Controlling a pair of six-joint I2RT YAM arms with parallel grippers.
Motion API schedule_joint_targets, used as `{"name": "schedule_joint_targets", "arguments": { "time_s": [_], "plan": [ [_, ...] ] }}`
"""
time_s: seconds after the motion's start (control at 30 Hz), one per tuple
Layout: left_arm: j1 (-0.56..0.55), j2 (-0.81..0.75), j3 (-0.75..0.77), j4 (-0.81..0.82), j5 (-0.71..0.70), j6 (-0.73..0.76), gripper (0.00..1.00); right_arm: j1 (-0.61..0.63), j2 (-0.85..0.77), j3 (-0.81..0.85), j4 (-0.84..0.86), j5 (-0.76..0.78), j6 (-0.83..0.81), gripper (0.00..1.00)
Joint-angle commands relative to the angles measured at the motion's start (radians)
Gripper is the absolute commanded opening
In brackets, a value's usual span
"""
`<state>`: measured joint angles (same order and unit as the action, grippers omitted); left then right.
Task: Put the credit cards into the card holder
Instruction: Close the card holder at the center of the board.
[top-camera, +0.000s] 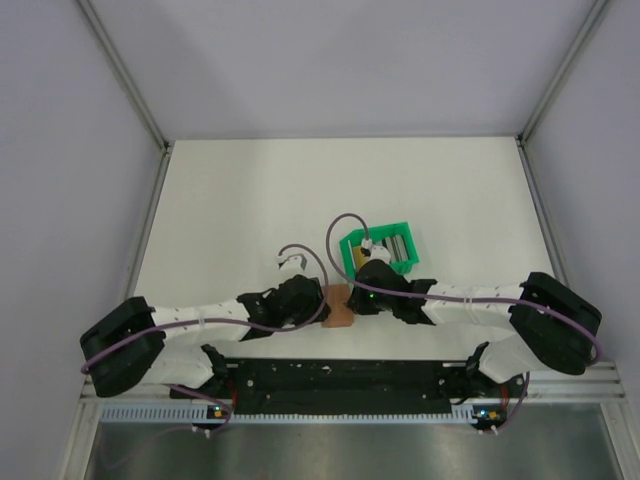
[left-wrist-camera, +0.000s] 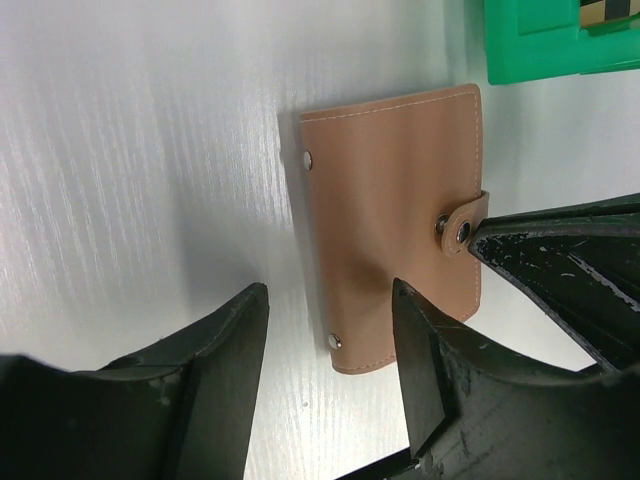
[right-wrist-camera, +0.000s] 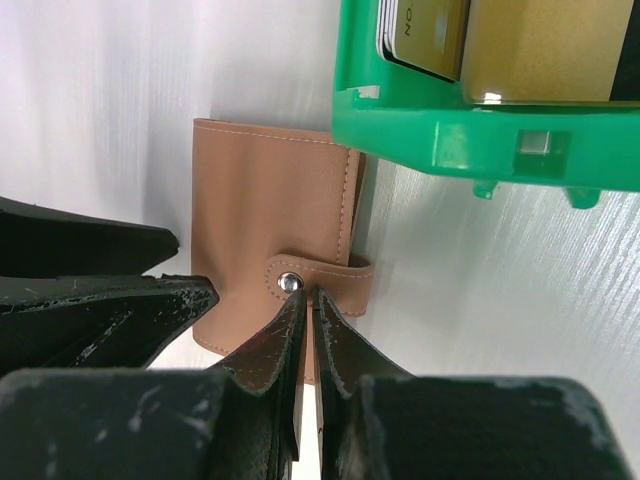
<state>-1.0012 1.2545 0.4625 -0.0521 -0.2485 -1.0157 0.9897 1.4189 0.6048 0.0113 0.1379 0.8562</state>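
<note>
The right gripper (right-wrist-camera: 308, 302) has its jaws pressed nearly together, tips at the snap tab (right-wrist-camera: 318, 278) of the card holder (right-wrist-camera: 262, 215); whether they pinch it I cannot tell. The left gripper (left-wrist-camera: 328, 300) stands spread, one finger over the holder's edge. The holder lies closed on the tabletop (left-wrist-camera: 130, 150), just beside the green tray (right-wrist-camera: 450, 140) with the credit cards (right-wrist-camera: 540, 50). It looks light, soft and likely to slide: best pinned at the body, pulled at the tab. Its slots are hidden; the cards are cut off.
</note>
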Motion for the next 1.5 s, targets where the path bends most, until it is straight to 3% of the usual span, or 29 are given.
{"name": "schedule_joint_targets", "arguments": {
  "time_s": [0.0, 0.43, 0.97, 1.47],
  "plan": [
    [0.012, 0.04, -0.016, -0.006, 0.008, 0.054, 0.56, -0.006, 0.008, 0.046, 0.026, 0.02, -0.014, 0.06],
    [0.013, 0.134, -0.03, 0.043, 0.069, 0.045, 0.35, -0.011, 0.029, 0.058, 0.044, 0.022, -0.014, 0.06],
    [0.013, 0.138, -0.055, 0.072, 0.091, 0.048, 0.28, -0.013, 0.095, 0.078, 0.032, 0.017, -0.008, 0.06],
    [0.013, 0.132, -0.053, 0.077, 0.092, 0.063, 0.26, -0.034, 0.216, 0.216, -0.246, 0.011, -0.034, 0.04]
  ]
}}
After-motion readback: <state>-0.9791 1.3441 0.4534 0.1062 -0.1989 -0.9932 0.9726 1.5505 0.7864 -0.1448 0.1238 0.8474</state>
